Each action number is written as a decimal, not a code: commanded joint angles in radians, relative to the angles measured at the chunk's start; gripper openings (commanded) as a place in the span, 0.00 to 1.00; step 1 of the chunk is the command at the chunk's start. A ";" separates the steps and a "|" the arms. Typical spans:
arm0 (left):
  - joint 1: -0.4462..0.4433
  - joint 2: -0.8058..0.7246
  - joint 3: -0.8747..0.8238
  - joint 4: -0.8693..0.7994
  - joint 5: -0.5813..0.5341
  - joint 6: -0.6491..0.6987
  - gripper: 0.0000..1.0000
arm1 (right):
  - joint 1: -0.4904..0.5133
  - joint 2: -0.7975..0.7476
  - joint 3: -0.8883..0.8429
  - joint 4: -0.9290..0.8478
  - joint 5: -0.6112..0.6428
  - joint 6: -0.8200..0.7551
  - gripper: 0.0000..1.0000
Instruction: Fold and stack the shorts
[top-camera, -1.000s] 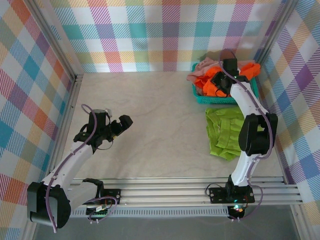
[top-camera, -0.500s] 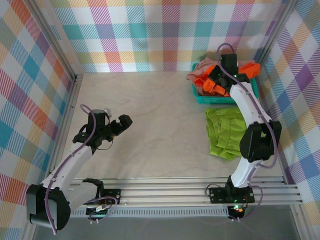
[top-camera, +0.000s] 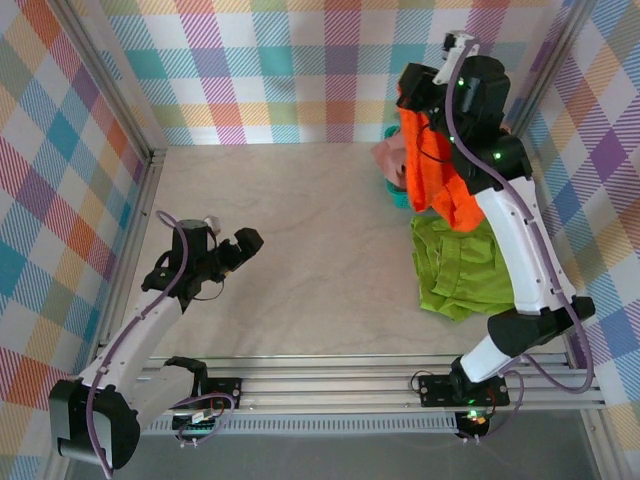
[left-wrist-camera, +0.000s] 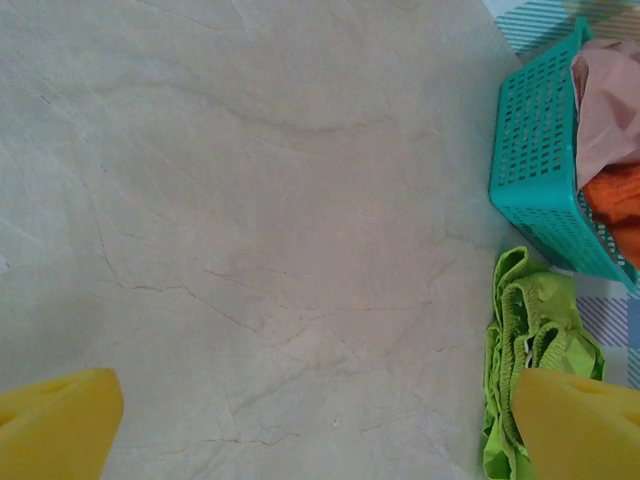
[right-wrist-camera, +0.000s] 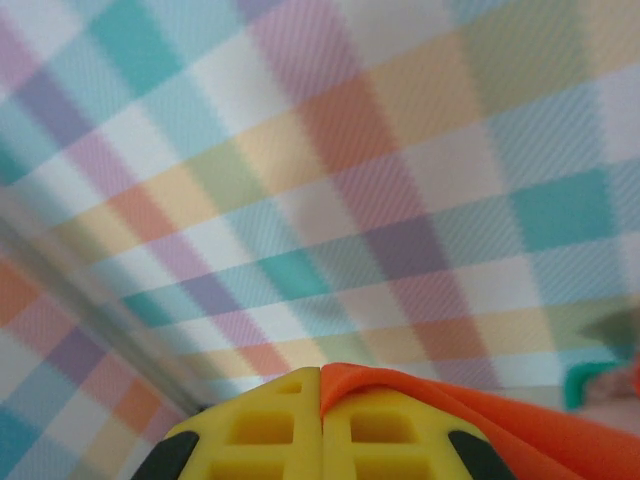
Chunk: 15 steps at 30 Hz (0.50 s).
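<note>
Left fingers (top-camera: 246, 240) are spread wide with nothing in them, hovering over the worktop (top-camera: 320, 230) at lower left. The lime green shorts (top-camera: 455, 265) lie rumpled on the worktop at lower right. Further back, the right fingers (right-wrist-camera: 300, 425) are pinched tight on the orange shorts (top-camera: 435, 170), which dangle at upper right over the teal basket (left-wrist-camera: 535, 150) with the pink shorts (top-camera: 388, 155) in it.

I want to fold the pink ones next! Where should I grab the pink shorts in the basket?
Probably pinch the pink shorts at the bunched hump rising above the teal basket rim, coming straight down. The basket walls block the sides, and that hump sits highest.
</note>
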 joint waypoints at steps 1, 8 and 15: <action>0.009 -0.035 0.015 -0.017 -0.001 0.003 1.00 | 0.114 0.043 0.108 0.003 -0.072 -0.114 0.00; 0.010 -0.149 0.068 -0.109 -0.143 0.001 1.00 | 0.354 0.218 0.185 -0.121 -0.094 -0.145 0.33; 0.011 -0.300 0.138 -0.231 -0.293 0.003 1.00 | 0.370 0.185 0.010 -0.199 -0.083 -0.098 0.66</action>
